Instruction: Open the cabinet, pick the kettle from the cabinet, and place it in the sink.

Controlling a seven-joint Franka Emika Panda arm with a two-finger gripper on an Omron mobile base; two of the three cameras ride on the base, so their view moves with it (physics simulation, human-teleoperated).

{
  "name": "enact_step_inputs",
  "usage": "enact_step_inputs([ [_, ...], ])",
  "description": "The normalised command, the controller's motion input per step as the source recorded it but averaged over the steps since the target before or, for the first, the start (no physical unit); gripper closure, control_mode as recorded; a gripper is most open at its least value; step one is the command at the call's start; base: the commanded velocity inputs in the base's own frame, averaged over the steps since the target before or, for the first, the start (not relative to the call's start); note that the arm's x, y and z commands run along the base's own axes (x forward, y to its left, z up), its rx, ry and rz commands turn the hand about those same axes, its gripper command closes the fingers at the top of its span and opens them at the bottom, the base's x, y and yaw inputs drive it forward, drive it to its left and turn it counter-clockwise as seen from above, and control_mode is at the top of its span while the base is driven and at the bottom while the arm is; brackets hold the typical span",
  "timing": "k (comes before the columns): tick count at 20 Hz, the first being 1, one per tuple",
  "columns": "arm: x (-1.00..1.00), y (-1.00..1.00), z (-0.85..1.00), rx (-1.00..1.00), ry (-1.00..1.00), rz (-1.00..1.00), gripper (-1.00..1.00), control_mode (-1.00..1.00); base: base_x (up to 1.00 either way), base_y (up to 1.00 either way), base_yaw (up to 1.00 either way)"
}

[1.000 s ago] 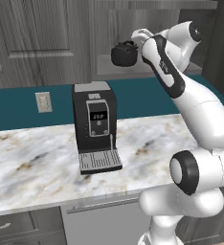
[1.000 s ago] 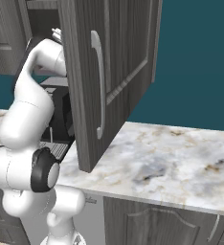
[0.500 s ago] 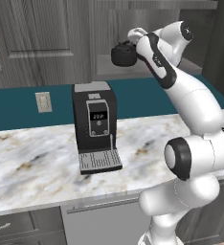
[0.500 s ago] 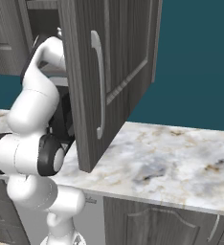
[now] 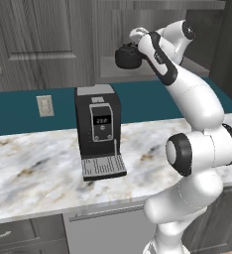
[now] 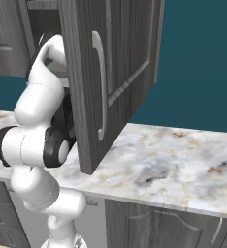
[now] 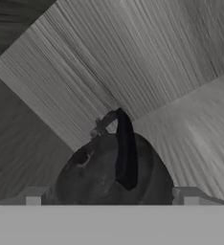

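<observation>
Two base views show the cabinet [image 6: 110,72] with its door swung wide open over the marble tabletop [image 5: 33,168]. A black coffee machine [image 5: 99,130] stands on that tabletop below the cabinet. The arm reaches up and into the cabinet opening. The kettle [image 5: 127,56] stands on the cabinet's shelf at the gripper [image 5: 138,44], above the coffee machine, level with the cabinet's lower edge. In the hand view the kettle [image 7: 111,167] sits between the two fingertips [image 7: 33,197], handle arching upward; the jaws stand wide apart, and contact with the kettle cannot be judged.
</observation>
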Motion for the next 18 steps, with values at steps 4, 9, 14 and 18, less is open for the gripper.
enact_step_inputs([
  [4, 0.14, 0.0, -0.08, -0.01, 0.0, 0.01, -1.0, -1.0, 0.0, 0.0, 0.0],
  [9, 0.12, 0.02, -0.07, 0.0, 0.0, 0.0, -1.0, -1.0, 0.0, 0.0, 0.0],
  [14, 0.14, 0.05, -0.07, 0.0, 0.0, 0.01, -1.0, -1.0, 0.0, 0.0, 0.0],
  [18, 0.15, 0.01, 0.0, 0.0, 0.0, 0.0, -1.0, -1.0, 0.0, 0.0, 0.0],
])
